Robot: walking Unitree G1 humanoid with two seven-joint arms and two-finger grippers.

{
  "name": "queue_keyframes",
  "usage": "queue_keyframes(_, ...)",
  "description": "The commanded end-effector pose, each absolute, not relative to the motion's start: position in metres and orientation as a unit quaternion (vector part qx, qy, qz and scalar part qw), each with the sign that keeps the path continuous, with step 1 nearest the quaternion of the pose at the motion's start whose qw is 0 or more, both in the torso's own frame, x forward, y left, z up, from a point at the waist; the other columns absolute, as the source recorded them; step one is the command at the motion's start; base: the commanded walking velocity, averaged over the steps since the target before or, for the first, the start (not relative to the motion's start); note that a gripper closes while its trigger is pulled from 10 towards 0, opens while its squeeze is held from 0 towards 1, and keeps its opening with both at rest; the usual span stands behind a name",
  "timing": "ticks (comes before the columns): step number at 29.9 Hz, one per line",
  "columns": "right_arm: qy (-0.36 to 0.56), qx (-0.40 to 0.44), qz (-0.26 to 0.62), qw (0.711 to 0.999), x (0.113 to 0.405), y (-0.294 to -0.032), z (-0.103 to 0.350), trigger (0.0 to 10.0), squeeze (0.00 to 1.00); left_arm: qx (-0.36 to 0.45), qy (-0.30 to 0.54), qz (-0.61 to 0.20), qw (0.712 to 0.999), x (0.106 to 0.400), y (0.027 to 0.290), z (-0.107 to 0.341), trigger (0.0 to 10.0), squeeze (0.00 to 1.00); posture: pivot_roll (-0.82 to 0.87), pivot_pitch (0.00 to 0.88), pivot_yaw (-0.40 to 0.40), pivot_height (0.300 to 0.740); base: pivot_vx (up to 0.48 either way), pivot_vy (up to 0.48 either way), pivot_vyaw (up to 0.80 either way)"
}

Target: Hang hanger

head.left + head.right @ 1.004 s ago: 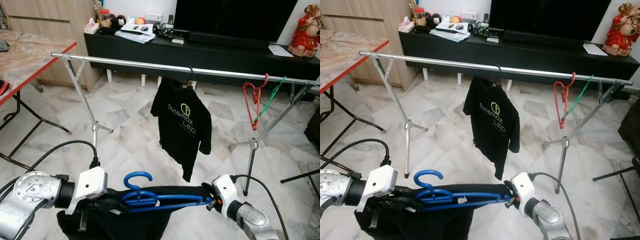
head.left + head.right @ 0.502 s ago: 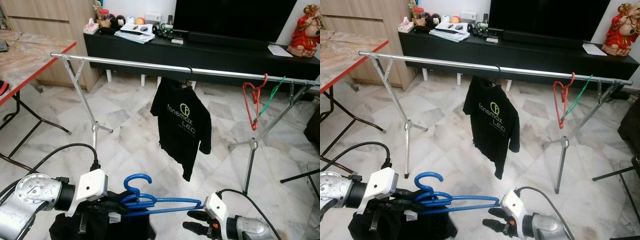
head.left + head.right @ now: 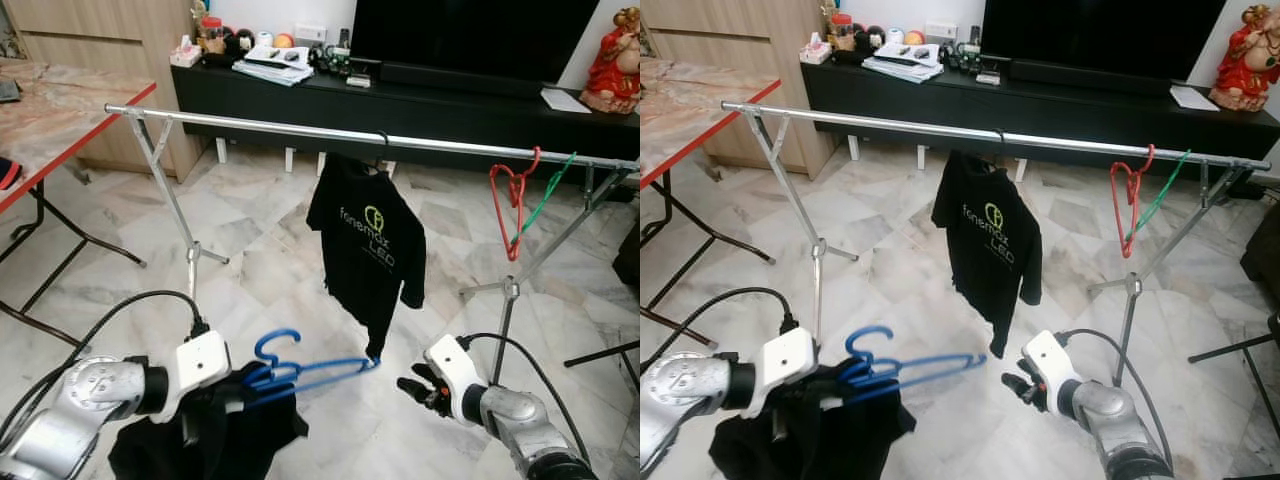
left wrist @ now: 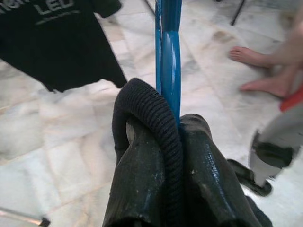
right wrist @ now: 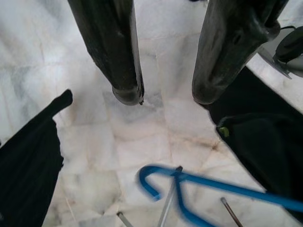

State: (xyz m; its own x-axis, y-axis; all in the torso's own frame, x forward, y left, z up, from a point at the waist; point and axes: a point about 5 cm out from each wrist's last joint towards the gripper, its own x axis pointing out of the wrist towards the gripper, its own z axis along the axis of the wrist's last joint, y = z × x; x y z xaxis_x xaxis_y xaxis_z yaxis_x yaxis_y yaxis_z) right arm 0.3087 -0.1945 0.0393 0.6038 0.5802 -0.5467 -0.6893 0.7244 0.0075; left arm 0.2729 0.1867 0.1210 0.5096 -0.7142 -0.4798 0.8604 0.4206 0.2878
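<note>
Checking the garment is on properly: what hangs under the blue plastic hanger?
A black garment bunches beneath the blue plastic hanger, at the left gripper. Its ribbed band is at the gripper's fingers, beside the hanger.

The blue plastic hanger (image 3: 300,366) lies roughly level, low in front of the silver clothes rail (image 3: 350,133) and well apart from it. Its open hook (image 3: 275,342) curls upward near the left end, and its long arm reaches right, the tip ending just below the hem of the black printed T-shirt (image 3: 368,243) that hangs on the rail. A dark garment (image 3: 215,432) droops from the hanger's left part in a loose bunch.
</note>
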Motion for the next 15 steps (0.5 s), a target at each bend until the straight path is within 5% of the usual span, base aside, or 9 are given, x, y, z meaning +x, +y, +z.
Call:
queue_keyframes(1,0.259,-0.113,0.368,0.886,0.310,-0.198,0.047,10.0,0.00,0.261,0.146,-0.454,0.839,0.279,0.181,0.120,10.0,0.00,0.07,0.086,-0.087,0.740,0.000,0.000,0.00)
queue_keyframes(12,0.103,-0.105,0.527,0.837,0.312,-0.175,0.112,10.0,0.00,0.216,0.149,-0.442,0.858,0.291,0.136,0.102,10.0,0.00,0.06,0.075,-0.073,0.740,0.000,0.000,0.00)
queue_keyframes(15,0.064,-0.101,0.547,0.828,0.317,-0.169,0.133,10.0,0.00,0.205,0.147,-0.486,0.837,0.284,0.117,0.100,10.0,0.00,0.05,0.083,-0.073,0.740,0.000,0.000,0.00)
